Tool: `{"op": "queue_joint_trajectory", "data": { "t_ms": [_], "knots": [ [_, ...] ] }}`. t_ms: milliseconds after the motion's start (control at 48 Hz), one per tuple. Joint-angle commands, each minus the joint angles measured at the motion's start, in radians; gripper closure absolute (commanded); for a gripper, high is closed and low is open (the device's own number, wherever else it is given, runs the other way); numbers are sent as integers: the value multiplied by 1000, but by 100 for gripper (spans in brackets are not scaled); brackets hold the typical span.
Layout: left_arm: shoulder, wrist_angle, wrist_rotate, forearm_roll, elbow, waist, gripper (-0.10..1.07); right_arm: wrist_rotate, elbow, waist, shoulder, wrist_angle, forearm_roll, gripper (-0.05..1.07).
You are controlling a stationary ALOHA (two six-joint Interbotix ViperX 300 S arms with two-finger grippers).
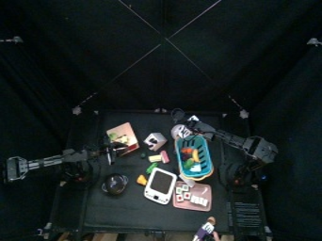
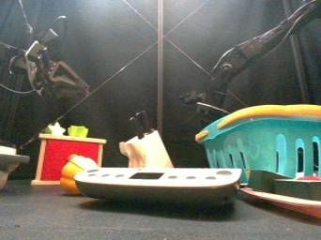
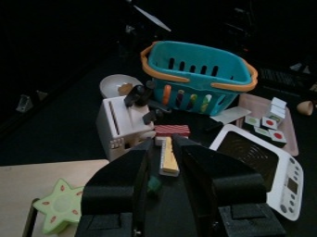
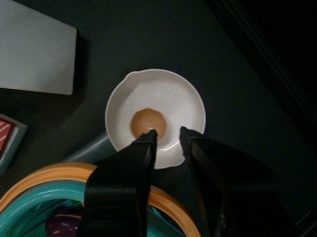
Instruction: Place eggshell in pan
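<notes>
At twelve o'clock of the teal basket (image 1: 197, 158), our right gripper (image 4: 169, 136), jaws slightly parted and apparently empty, should straddle the eggshell (image 4: 154, 107) rim squarely

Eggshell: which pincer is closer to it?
Right. The right pincer hangs just above the eggshell, jaws apart; the left pincer is far off across the table, by the red box.
</notes>
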Motion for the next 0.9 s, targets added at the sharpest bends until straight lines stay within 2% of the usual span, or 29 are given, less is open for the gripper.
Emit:
{"op": "queue_joint_trajectory", "data": {
  "t_ms": [0,271,458,583,875],
  "knots": [
    [2,-3,0,-2,-14,2,30,-2,-17,-8,-25,-2,-2,33],
    [2,-5,2,2,-15,3,30,0,-15,-2,-66,2,-2,33],
    [2,-3,2,2,-20,3,30,5,-17,5,-147,-3,8,33],
    [2,-3,2,3,-29,3,30,6,5,34,-235,-2,48,33],
    [2,-3,0,2,-20,3,30,12,158,235,-552,-15,212,33]
  ]
}}
